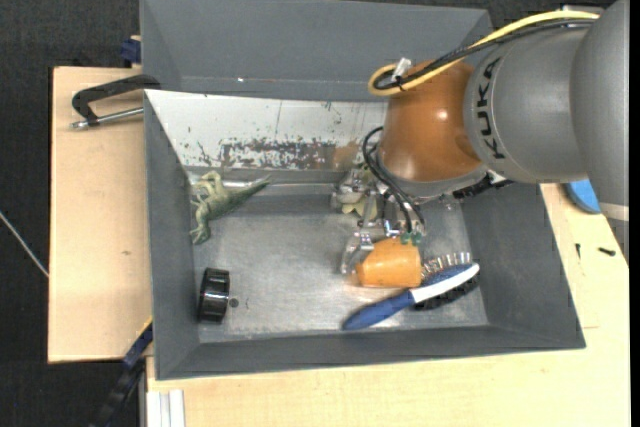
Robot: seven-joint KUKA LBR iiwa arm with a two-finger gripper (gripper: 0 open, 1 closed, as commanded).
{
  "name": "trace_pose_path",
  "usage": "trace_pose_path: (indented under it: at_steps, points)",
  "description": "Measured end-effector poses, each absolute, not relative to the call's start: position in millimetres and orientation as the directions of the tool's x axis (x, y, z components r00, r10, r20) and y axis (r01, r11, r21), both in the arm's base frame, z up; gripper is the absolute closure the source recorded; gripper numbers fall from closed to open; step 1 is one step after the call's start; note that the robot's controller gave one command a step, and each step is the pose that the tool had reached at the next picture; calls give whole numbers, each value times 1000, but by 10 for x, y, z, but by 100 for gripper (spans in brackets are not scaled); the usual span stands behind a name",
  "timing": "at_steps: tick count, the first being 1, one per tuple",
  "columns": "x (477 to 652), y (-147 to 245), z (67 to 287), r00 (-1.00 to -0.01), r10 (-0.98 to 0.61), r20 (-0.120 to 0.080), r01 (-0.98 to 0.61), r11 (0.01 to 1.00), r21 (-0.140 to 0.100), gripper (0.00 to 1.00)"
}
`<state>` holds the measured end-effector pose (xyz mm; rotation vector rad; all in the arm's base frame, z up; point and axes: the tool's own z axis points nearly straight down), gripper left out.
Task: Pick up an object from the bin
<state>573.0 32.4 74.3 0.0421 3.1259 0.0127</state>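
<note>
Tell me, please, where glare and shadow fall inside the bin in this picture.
Camera view: the bin's back wall shines with a bright glare. The arm's orange cover bears a soft highlight. The floor beneath the arm, behind the orange lump, lies in shadow. The green toy dinosaur and the black round cap sit in even light.

Grey metal bin (290,260): sitting under my reach and carrying four loose items on its floor.
Green toy lizard (213,199): lying in the far left corner.
Black round cap (211,296): sitting near the front left.
Orange lump (388,267): resting right of centre.
Blue-handled brush (408,301): lying aslant just in front of the lump.
</note>
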Motion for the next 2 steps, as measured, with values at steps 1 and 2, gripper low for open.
trace_pose_path:
  at_steps: [1, 2]
  points:
    - [5877, -259, 737, -999, 47, -12, 47, 999, 6, 0]
    - [5888, -262, 757, -999, 48, -15, 48, 999, 3, 100]
